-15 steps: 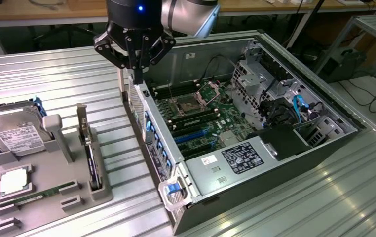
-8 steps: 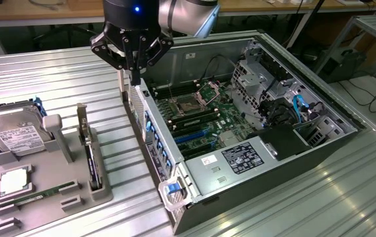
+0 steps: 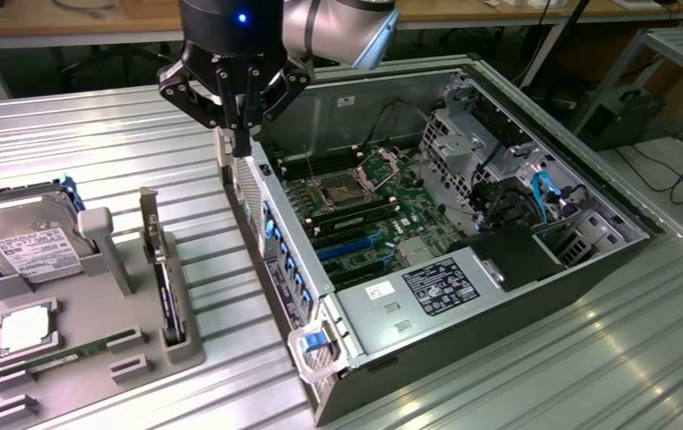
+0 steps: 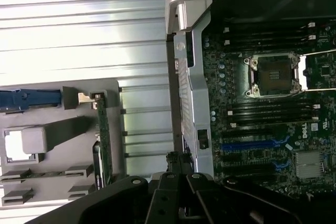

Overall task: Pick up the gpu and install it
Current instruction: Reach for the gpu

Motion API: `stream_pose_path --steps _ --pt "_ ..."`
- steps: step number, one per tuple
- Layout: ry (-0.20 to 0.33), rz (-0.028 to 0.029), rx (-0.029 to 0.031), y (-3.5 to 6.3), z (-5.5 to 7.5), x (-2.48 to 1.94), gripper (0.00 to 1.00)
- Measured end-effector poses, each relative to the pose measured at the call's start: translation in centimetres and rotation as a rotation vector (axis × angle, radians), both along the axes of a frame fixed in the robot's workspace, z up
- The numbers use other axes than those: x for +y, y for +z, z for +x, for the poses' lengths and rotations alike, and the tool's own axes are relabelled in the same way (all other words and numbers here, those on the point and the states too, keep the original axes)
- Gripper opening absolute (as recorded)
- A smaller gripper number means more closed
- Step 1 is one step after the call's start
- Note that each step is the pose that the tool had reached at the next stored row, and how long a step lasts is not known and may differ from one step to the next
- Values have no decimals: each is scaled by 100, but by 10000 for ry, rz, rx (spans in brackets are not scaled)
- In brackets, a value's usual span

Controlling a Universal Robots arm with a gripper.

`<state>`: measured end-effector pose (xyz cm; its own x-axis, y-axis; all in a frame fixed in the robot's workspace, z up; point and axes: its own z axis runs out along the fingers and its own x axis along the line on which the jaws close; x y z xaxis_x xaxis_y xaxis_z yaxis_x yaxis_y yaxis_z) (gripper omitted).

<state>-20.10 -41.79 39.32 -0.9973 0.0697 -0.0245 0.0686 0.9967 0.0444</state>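
Gripper [image 3: 242,146]: fingers closed together, nothing held; hangs above left wall of open computer case [image 3: 462,367], tips just over rim.
Gpu [image 3: 169,296]: stands on edge in slot of grey tray [image 3: 126,309], silver bracket upright at far end; apart from gripper, untouched.
Tray: on metal table [image 3: 102,152], beside case on exterior view's left.
Hard drive [image 3: 30,246]: propped at tray's far corner.
RAM stick [image 3: 73,353]: in tray, near front.
Motherboard [image 3: 366,202]: exposed inside case.
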Motion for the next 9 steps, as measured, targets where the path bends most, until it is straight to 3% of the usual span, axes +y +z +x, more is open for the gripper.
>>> stream_pose_path --steps 2,5,9 --pt "1 -1 1 0 -12 -2 11" --pt "29 -1 1 0 -162 -54 11" --pt "34 -1 1 0 -195 -70 11"
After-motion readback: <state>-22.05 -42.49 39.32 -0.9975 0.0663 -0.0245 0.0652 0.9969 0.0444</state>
